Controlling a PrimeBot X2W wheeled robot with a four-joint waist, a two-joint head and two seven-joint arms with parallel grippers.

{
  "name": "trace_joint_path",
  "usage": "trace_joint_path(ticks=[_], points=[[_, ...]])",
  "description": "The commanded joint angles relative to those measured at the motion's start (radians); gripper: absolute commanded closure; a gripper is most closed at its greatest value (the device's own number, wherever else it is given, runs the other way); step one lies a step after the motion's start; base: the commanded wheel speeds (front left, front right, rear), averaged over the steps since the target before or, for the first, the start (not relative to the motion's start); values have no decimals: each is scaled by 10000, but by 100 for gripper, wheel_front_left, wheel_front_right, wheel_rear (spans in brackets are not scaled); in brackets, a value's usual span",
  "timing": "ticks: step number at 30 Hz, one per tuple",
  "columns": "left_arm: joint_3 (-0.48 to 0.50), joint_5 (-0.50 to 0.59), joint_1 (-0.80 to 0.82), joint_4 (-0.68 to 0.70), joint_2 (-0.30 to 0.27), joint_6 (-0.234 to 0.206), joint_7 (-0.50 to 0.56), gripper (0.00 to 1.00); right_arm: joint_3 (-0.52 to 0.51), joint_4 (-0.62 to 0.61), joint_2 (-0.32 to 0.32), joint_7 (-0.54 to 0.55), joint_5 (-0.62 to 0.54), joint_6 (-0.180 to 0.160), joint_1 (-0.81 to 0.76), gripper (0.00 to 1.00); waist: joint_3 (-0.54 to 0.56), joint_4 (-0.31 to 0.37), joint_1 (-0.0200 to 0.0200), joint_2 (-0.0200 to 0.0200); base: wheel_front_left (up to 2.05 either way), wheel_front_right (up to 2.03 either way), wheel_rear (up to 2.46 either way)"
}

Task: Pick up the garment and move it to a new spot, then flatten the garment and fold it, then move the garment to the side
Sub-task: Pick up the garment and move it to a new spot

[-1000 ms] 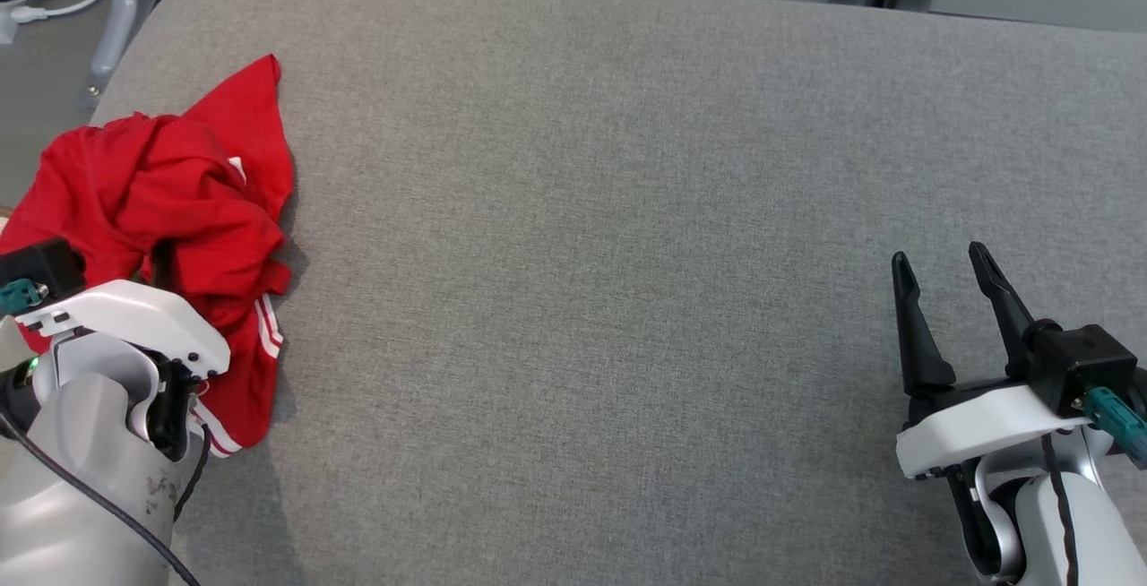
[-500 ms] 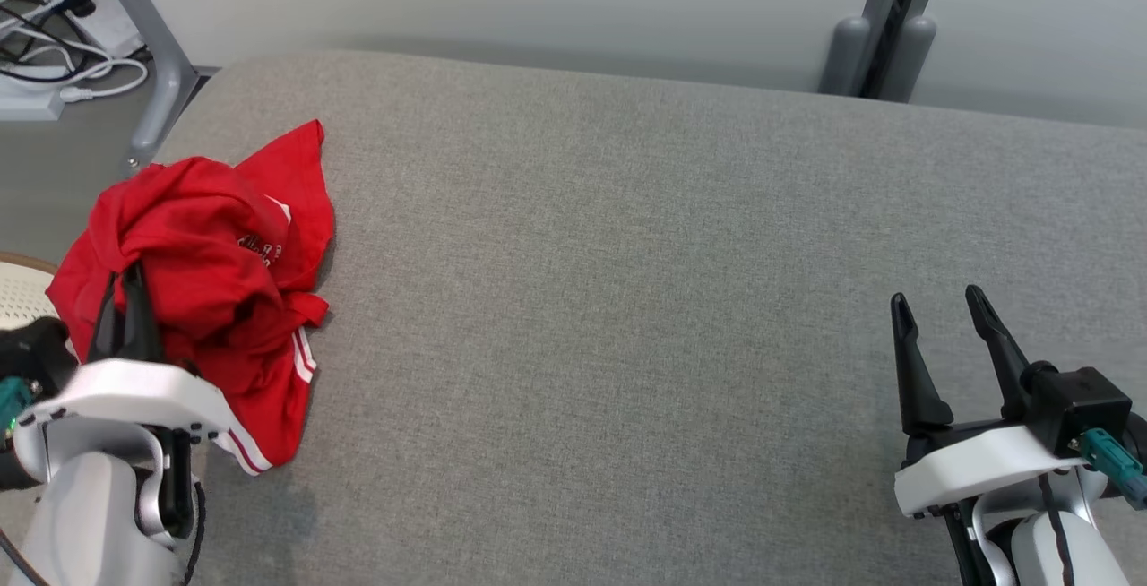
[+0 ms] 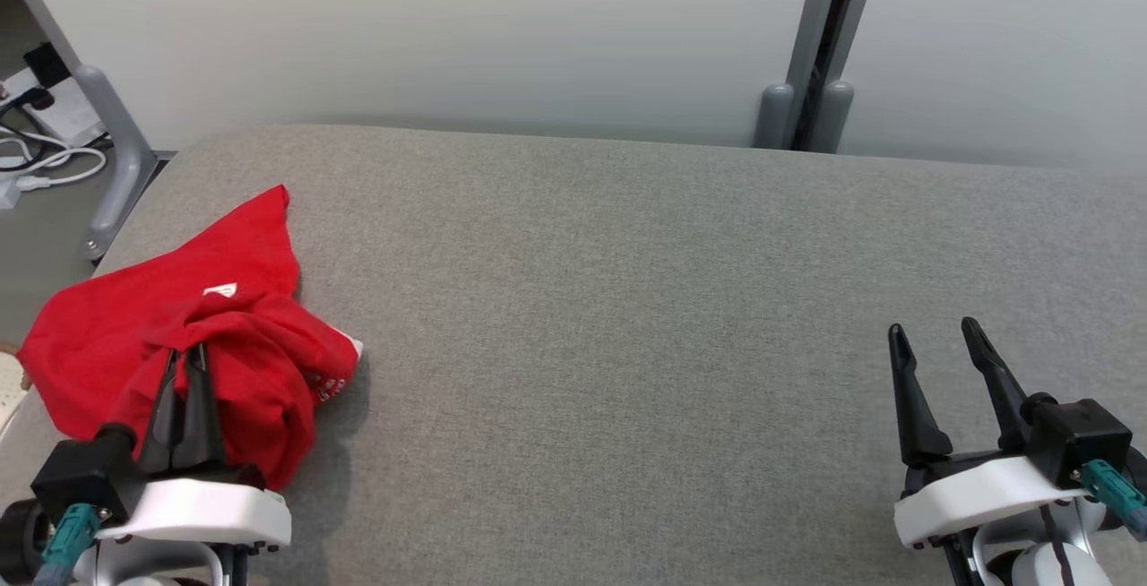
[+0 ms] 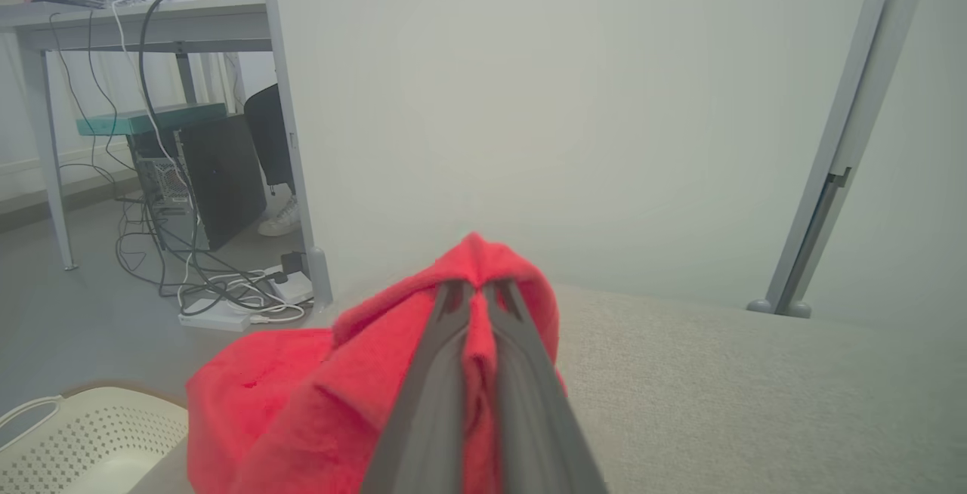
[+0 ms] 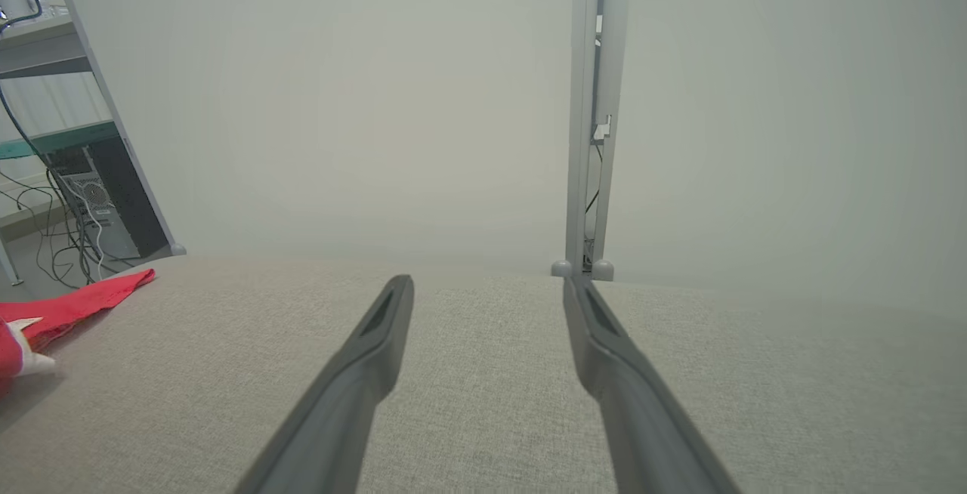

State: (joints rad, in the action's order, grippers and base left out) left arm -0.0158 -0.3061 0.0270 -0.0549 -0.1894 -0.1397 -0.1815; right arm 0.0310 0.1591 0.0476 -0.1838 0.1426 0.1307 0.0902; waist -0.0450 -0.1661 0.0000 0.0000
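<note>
The garment (image 3: 206,335) is a crumpled red shirt with white trim, at the left end of the grey padded table (image 3: 627,317). My left gripper (image 3: 185,358) is shut on a raised fold of it. From the left wrist the red cloth (image 4: 302,403) bunches around the tips of the left gripper (image 4: 474,288). Far back, a corner of the garment (image 3: 269,210) still lies flat on the table. My right gripper (image 3: 932,337) stands open at the lower right, well away from the cloth, nothing between its fingers (image 5: 378,343). The right wrist camera catches the garment's edge (image 5: 75,301) at far left.
A pale wall panel with a grey post (image 3: 811,39) stands behind the table. Off the left edge are a table leg (image 3: 112,156), cables and a power strip (image 4: 219,313) on the floor, and a white perforated basket (image 4: 68,441). A seated person's leg and shoe (image 4: 276,218) show beyond.
The head camera has tilted up, so the wall now shows. My left gripper, shut on the garment, has pulled the cloth up and toward me; the heap has changed shape. The right gripper stayed open.
</note>
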Motion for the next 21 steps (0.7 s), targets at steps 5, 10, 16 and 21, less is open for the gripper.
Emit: trace_joint_path(ticks=[5, 10, 16, 21], points=[[-293, 195, -482, 1094, 33, -169, 417, 100, -147, -143, 56, 95, 33, 1, -132, 0, 106, 461, 0, 0, 0, 0, 0], [-935, 350, -415, 1590, 186, 21, 762, 100, -98, -344, 53, 189, 36, 1, 8, 0, -52, 1108, 0, 0, 0, 0, 0], [-1658, 380, 145, 1620, 363, 425, 979, 100, 7, -405, 57, 218, 104, 1, 259, 0, -491, 2244, 0, 0, 0, 0, 0], [-2327, 562, 834, 1279, 520, 779, 1100, 100, 134, -313, 57, 82, 307, 1, 488, 0, -959, 3330, 0, 0, 0, 0, 0]])
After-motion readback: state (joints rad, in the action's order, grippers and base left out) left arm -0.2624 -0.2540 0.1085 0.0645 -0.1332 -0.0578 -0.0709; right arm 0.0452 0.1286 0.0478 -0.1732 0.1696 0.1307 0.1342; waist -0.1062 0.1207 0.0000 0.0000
